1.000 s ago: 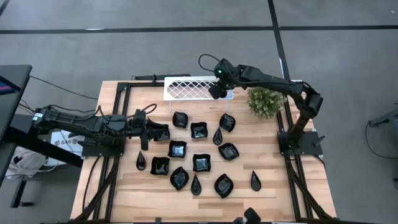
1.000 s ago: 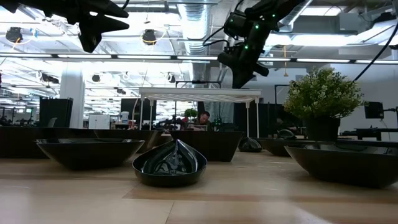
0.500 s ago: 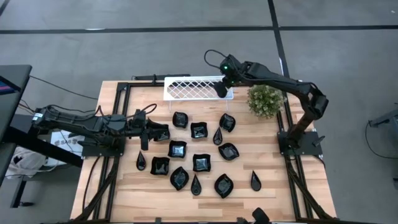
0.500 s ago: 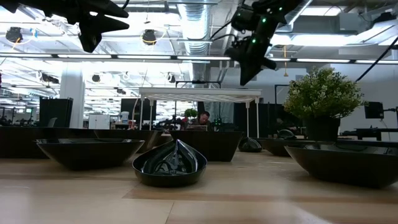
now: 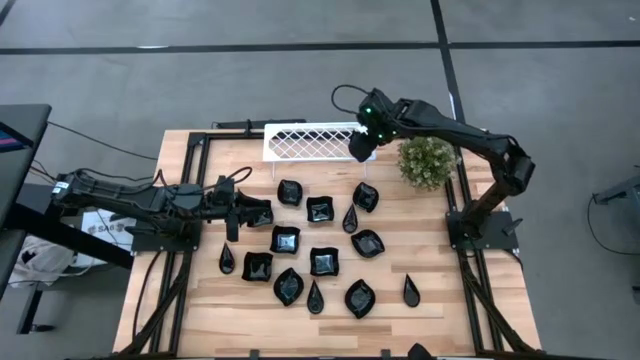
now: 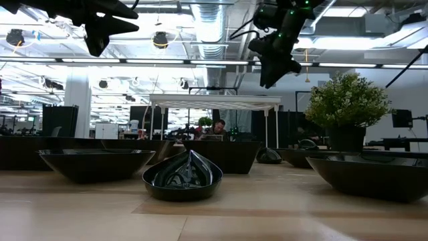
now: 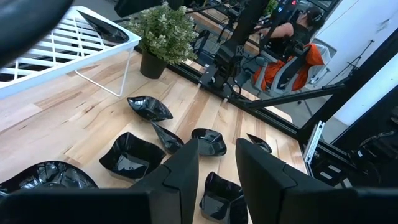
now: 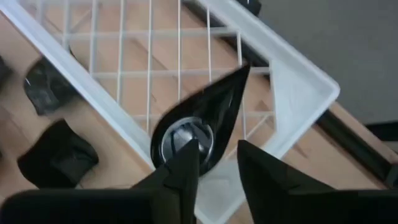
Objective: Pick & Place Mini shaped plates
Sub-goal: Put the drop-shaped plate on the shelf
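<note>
While the right claw [image 5: 362, 146] hangs over the near-plant end of the white lattice tray [image 5: 300, 140], its fingers stand parted, and a teardrop plate [image 8: 200, 124] lies on the mesh just beyond them, apparently what the claw is about to grasp. Most mini shaped plates [image 5: 322, 250] sit scattered on the tabletop [image 5: 190, 310]. Left claw [image 5: 232, 214] waits raised at the left edge, half-open, gripping nothing.
</note>
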Available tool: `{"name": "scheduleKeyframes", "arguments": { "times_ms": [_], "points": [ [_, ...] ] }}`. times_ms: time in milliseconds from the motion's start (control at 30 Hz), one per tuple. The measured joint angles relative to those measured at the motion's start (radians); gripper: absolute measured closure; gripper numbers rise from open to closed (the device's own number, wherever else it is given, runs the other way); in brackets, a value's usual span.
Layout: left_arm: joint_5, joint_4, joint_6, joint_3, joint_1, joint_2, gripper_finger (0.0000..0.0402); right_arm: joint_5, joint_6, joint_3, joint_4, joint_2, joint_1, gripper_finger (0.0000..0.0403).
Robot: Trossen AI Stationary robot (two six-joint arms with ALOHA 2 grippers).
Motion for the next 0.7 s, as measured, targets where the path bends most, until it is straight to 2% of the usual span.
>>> {"name": "scheduleKeyframes", "arguments": {
  "times_ms": [300,500,700],
  "points": [
    [0.0,0.0,0.0,0.0,0.0,0.0,0.0294,0.0,-0.018,0.001,0.003,0.031,0.007,0.0267],
    [0.0,0.0,0.0,0.0,0.0,0.0,0.0294,0.004,-0.028,0.0,-0.004,0.063,0.013,0.0271],
    [0.0,0.001,0.0,0.0,0.0,0.0,0.0294,0.053,-0.029,0.001,0.005,0.056,0.014,0.0284]
  ]
}}
